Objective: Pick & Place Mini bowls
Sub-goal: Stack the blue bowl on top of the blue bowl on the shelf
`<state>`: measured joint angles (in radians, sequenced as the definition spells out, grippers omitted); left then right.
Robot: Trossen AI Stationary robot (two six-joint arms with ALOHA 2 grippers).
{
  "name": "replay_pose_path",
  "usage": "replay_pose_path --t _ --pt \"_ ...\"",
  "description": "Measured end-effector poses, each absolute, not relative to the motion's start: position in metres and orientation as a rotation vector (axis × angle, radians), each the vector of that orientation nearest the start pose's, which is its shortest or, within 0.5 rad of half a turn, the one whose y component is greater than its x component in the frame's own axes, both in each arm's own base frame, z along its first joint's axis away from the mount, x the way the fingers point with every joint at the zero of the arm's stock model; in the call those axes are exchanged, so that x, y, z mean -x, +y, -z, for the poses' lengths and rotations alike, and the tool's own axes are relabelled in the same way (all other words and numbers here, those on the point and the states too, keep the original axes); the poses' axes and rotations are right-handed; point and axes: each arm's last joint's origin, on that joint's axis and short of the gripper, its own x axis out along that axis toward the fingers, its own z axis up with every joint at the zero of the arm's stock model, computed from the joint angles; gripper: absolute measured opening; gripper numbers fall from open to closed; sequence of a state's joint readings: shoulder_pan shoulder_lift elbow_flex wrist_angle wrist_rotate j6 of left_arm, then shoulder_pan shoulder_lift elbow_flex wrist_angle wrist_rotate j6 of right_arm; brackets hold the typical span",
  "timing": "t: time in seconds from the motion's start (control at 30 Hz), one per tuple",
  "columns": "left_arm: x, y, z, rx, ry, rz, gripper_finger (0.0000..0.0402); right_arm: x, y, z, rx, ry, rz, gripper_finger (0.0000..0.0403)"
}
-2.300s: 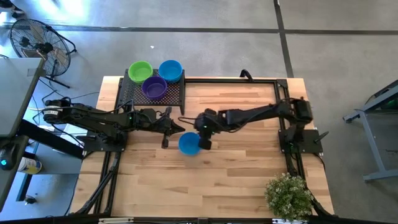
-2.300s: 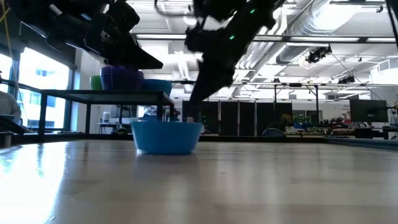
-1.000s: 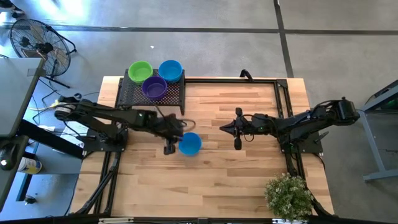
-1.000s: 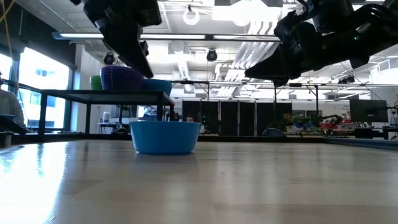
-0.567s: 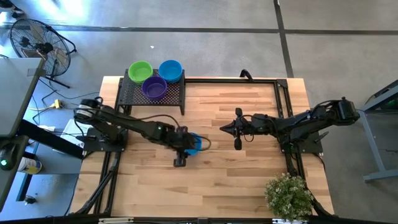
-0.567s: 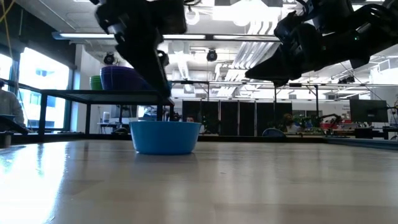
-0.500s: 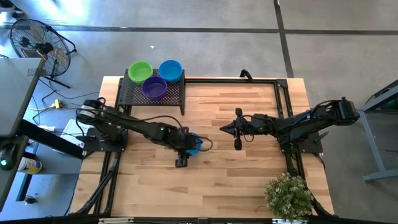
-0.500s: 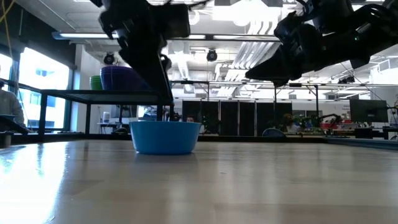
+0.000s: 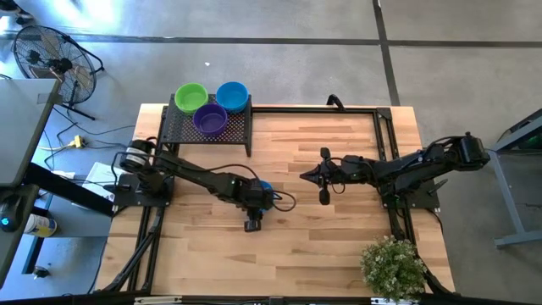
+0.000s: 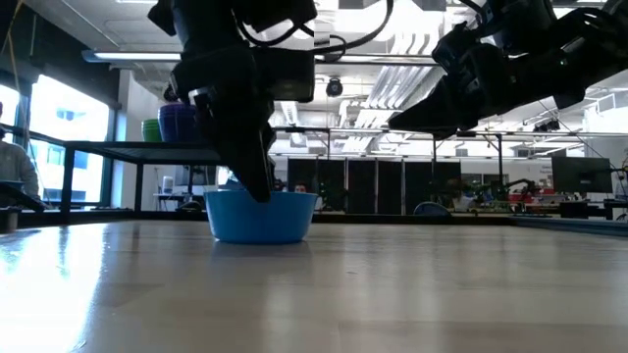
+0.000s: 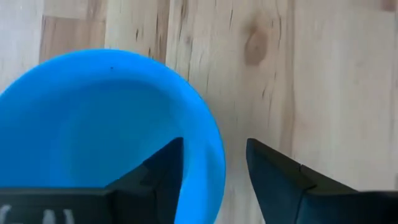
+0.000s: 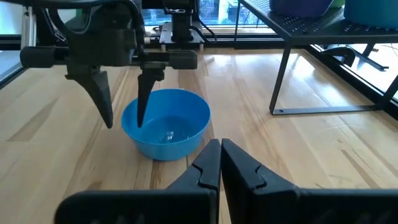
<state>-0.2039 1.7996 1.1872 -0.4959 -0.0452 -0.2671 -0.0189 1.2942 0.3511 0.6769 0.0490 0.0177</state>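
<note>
A blue mini bowl (image 12: pixel 168 127) stands upright on its base mid-table and shows in the low view (image 10: pixel 260 218). In the high view the left arm hides most of it (image 9: pixel 266 187). My left gripper (image 12: pixel 123 124) points down over the bowl's near side, open. One finger is inside the bowl and one outside, with the rim (image 11: pixel 214 155) between them; no touch shows. My right gripper (image 9: pixel 305 174) hovers shut, right of the bowl. A green bowl (image 9: pixel 191 95), a blue bowl (image 9: pixel 231 95) and a purple bowl (image 9: pixel 209 119) sit on the black mesh rack (image 9: pixel 182 129).
The rack stands on thin legs (image 12: pixel 280 81) at the table's far left. A black frame rail (image 9: pixel 313 108) runs along the far edge. A potted plant (image 9: pixel 392 264) sits at the near right corner. Bare wood lies near and right of the bowl.
My left gripper has moved mainly nearer, from the bowl's far left to above it, tipped to point down, and come down until its open fingers straddle the rim. The bowl has stayed in place. My right arm has drawn back from the bowl.
</note>
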Motion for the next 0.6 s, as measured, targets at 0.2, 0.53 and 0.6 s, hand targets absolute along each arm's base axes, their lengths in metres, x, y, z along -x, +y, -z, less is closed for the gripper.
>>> replay_pose_path --t 0.2,0.53,0.6 --pt "-0.352 -0.071 -0.171 0.090 1.150 -0.025 0.0115 -0.234 -0.006 -0.169 -0.014 0.266 0.070 0.0001" --pt "-0.352 -0.070 -0.194 0.030 1.215 -0.033 0.0015 -0.233 -0.006 -0.168 -0.011 0.271 0.070 0.0003" --pt "-0.356 -0.071 -0.206 -0.005 1.217 -0.020 0.0008 -0.233 -0.006 -0.168 -0.003 0.272 0.069 0.0002"
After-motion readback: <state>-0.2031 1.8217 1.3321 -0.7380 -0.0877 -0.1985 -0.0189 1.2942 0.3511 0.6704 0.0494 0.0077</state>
